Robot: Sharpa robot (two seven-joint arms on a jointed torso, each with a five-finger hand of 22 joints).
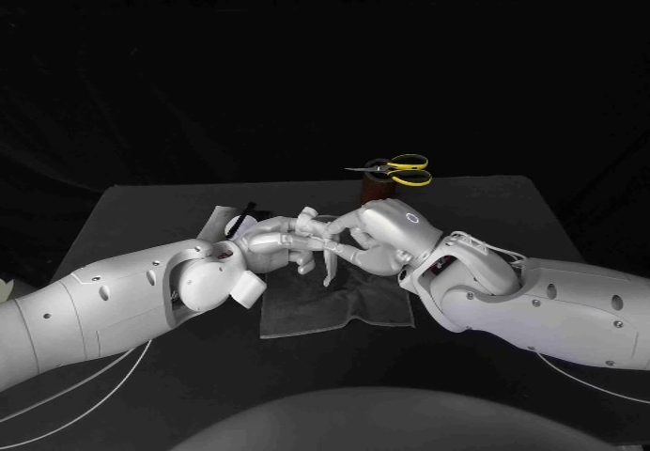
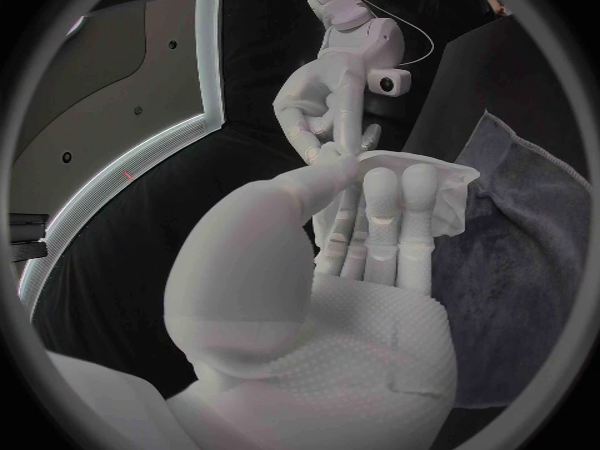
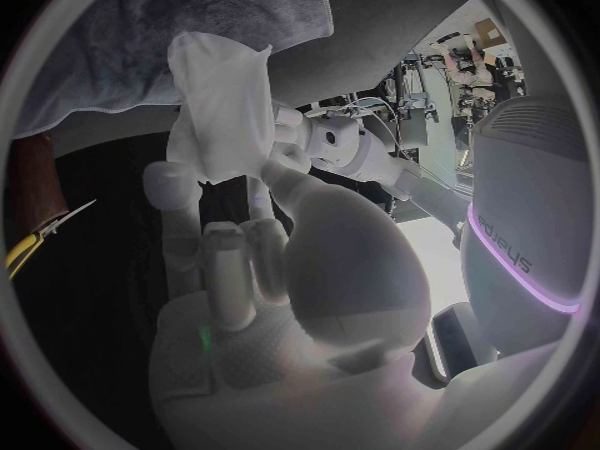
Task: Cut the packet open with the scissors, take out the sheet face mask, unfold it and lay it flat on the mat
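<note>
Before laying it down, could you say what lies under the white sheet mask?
A grey cloth mat lies below the mask; the left hand and right hand cover its far part.

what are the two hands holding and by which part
The sheet face mask, partly folded: the left hand pinches one edge, the right hand pinches an edge close by, above the mat.

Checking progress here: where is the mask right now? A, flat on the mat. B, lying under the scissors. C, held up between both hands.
C: the left hand and right hand both hold the white mask above the mat.
</note>
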